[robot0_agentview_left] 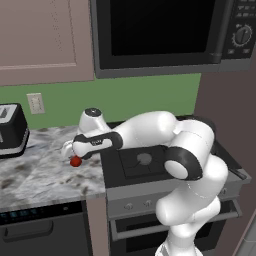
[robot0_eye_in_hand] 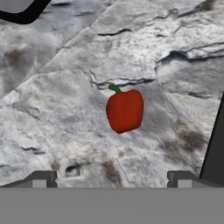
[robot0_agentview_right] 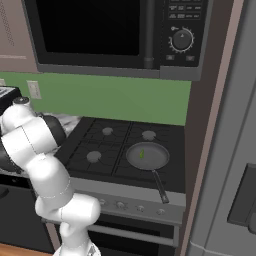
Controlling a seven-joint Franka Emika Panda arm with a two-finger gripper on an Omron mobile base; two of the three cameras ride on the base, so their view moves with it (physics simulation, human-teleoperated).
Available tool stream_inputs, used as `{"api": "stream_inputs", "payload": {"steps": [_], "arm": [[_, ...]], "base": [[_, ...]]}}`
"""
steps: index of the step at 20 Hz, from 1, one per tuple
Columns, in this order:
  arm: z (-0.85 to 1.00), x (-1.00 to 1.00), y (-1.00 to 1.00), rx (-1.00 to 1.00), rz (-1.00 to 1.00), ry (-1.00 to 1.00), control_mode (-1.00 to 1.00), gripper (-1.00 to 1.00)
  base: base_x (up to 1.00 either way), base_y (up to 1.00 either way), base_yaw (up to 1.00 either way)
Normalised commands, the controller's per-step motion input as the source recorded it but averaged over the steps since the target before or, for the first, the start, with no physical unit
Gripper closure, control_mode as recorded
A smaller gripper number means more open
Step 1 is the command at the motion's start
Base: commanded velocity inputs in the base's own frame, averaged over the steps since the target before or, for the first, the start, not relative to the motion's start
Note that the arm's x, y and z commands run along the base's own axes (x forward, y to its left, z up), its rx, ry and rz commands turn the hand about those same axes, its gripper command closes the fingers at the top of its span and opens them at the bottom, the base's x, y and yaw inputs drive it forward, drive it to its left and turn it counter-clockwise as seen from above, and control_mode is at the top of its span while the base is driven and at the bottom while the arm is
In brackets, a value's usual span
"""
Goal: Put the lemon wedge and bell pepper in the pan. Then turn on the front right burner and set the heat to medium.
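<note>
Directly ahead of the gripper (robot0_eye_in_hand: 111, 177), between its widely spread fingertips (robot0_eye_in_hand: 41, 178): bell pepper (robot0_eye_in_hand: 124, 110), red, green stem, resting on the marble counter (robot0_eye_in_hand: 52, 109), not touched by either fingertip. Seen from the left base view, same bell pepper (robot0_agentview_left: 75, 161) just below the gripper (robot0_agentview_left: 70, 152), near the cooktop's (robot0_agentview_left: 130, 170) left edge. Well off to the right of the hand, on the front right burner: pan (robot0_agentview_right: 148, 156), handle toward the stove front, with lemon wedge (robot0_agentview_right: 142, 153) lying inside. Above the stove: microwave (robot0_agentview_right: 100, 35).
</note>
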Motion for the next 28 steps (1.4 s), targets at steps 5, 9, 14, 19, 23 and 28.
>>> {"api": "stream_inputs", "payload": {"steps": [5, 9, 14, 19, 23, 28], "arm": [[-0.22, 0.35, 0.0, -0.02, -0.01, 0.05, -1.0, -1.0], [-0.19, 0.31, 0.02, -0.04, -0.01, 0.05, -1.0, -1.0], [-0.09, 0.13, 0.1, -0.05, -0.01, 0.04, -1.0, -1.0], [-0.04, 0.0, 0.14, -0.04, 0.0, 0.05, -1.0, -1.0], [-0.13, 0.14, 0.19, -0.05, 0.0, 0.02, -1.0, -1.0], [-0.07, 0.23, 0.06, -0.06, 0.0, 0.01, -1.0, -1.0]], "base": [[0.0, 0.0, 0.0], [0.0, 0.0, 0.0], [0.0, 0.0, 0.0], [0.0, 0.0, 0.0], [0.0, 0.0, 0.0], [0.0, 0.0, 0.0]]}}
